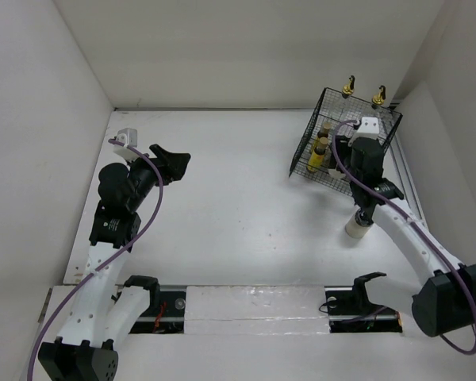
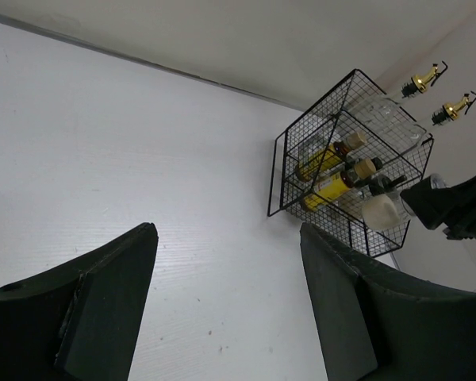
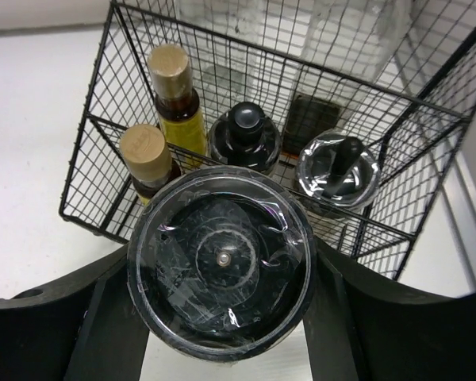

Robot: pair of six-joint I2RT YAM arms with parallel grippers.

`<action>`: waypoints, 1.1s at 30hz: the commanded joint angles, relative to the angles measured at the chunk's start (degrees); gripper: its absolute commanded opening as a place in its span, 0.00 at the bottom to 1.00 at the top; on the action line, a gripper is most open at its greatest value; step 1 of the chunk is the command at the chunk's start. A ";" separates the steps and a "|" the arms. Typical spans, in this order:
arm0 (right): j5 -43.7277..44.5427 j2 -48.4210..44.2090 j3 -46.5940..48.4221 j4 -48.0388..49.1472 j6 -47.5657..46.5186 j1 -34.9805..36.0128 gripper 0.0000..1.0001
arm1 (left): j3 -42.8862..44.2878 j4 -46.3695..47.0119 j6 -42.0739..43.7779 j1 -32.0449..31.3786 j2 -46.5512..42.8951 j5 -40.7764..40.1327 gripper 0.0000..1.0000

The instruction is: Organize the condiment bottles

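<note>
Right wrist view: the right jaws close on a squat jar (image 3: pixel 220 258) just short of the wire basket (image 3: pixel 95 159) (held above the surface, base hidden). It looks light, rigid and glossy-lidded, so the body below the lid suits gripping. The left jaws gape empty.

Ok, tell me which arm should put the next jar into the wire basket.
Right. The right gripper is shut on a dark-lidded jar just in front of the black wire basket. The left gripper is open, holds nothing, and is far from the basket.
</note>
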 commanded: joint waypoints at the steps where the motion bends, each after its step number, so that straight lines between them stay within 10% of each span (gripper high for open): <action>1: -2.25 1.90 3.62 11.30 0.26 -1.29 0.47 | -0.19 2.42 0.16 0.28 -0.35 0.65 0.68; 27: -2.86 12.89 -7.19 26.88 2.02 -3.32 0.48 | -0.19 3.12 0.16 0.28 0.53 1.36 0.68; 33: -3.39 12.11 -7.81 23.47 2.54 -3.32 0.78 | -0.19 3.12 0.16 0.28 0.00 0.75 0.68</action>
